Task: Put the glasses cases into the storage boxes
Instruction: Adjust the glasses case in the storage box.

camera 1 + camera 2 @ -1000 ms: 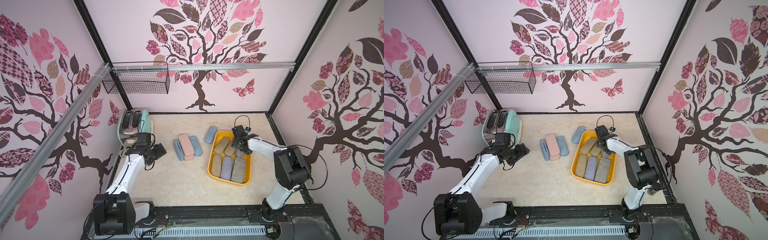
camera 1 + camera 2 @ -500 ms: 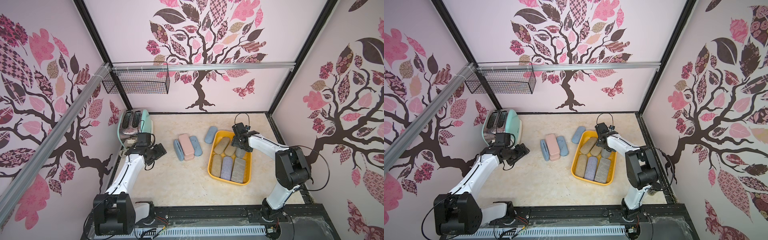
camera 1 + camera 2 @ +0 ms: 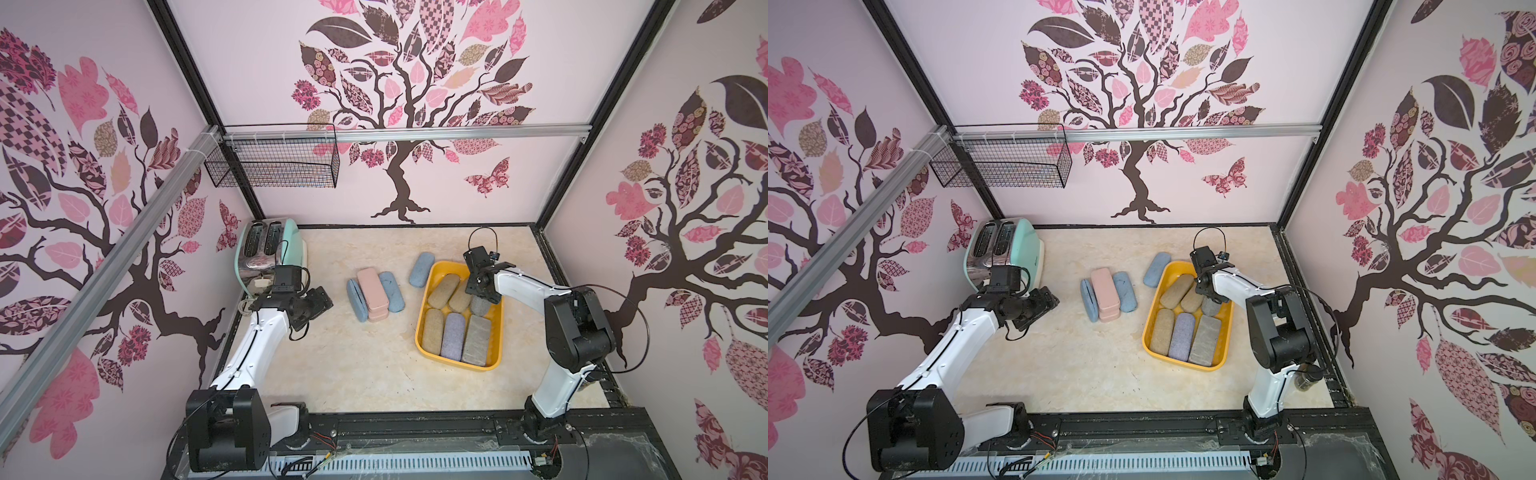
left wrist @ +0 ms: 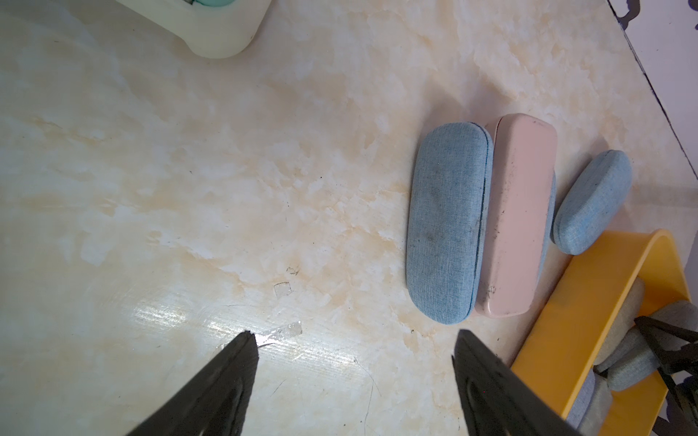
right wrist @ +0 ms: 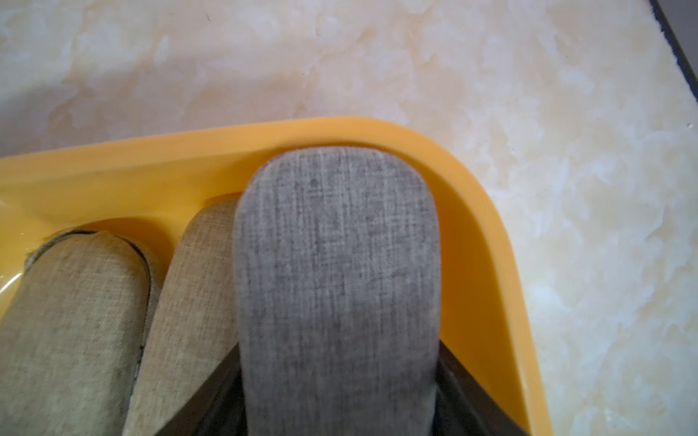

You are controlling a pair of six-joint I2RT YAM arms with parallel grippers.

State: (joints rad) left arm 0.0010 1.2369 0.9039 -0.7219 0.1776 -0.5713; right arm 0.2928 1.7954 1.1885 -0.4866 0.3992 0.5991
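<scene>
Your right gripper point(image 5: 338, 351) pinches the grey case point(image 5: 336, 264), lower centre of frame, in a corner of the yellow tub point(image 5: 491, 234) | left gripper point(image 4: 355, 339) spread, empty, over bare table point(image 4: 189, 188) | blue case point(image 3: 422, 269) waits just beside the tub, mid-frame | risk: if you lift, the case may snag the rim and tip the tub

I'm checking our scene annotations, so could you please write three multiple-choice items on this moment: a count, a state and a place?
1. How many blue cases lie outside the yellow tub? A) two B) three C) five
2. The left gripper is: A) open and empty B) shut on a blue case C) shut on nothing
3. The pink cases lie: A) in the yellow tub B) between two blue cases C) in the left gripper
Answers: 1 B, three blue ones lie on the table; 2 A, its jaws stand apart over bare table; 3 B, a blue case flanks them on each side.
</scene>
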